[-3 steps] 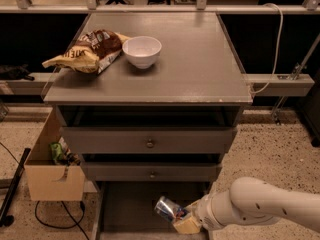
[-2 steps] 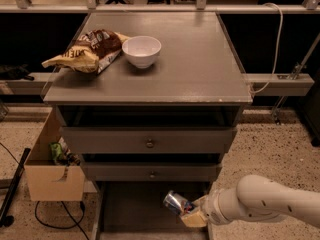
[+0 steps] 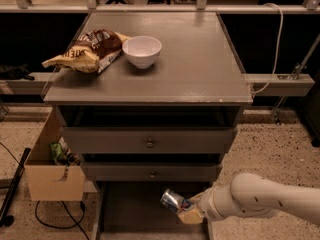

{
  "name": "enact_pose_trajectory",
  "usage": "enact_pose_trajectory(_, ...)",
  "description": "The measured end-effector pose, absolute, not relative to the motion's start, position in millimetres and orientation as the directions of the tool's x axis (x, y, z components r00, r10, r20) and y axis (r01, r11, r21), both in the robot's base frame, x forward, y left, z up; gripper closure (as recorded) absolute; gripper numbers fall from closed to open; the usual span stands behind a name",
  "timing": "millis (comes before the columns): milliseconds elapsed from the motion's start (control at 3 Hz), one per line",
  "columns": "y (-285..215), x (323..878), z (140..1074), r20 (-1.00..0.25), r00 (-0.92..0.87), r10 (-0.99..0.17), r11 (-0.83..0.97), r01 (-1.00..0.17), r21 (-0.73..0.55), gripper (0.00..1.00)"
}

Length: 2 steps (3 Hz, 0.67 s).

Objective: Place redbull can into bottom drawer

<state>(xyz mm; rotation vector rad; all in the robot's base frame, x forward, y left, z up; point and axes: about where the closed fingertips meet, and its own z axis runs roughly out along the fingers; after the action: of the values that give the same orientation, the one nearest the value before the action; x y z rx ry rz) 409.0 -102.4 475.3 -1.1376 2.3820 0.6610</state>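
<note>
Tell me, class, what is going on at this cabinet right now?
The robot's gripper, low at the right, grips the redbull can and holds it tilted over the open bottom drawer. The can appears not yet set down. A white bowl and a snack bag sit on the cabinet top.

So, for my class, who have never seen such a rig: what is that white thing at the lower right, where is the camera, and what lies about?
That is a robot's single arm, ending in a two-finger gripper, low at the right above the open bottom drawer. It grips a tilted redbull can. The one camera looks down at the grey cabinet from the front. On top lie a white bowl and a snack bag beside it. A cardboard box stands on the floor, left.
</note>
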Motion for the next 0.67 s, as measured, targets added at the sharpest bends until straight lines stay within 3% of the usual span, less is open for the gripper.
enact_pose_trajectory(667, -91, 455, 408, -0.618, -0.480, -0.623, 0.477, -0.859, 0.187, 1.00)
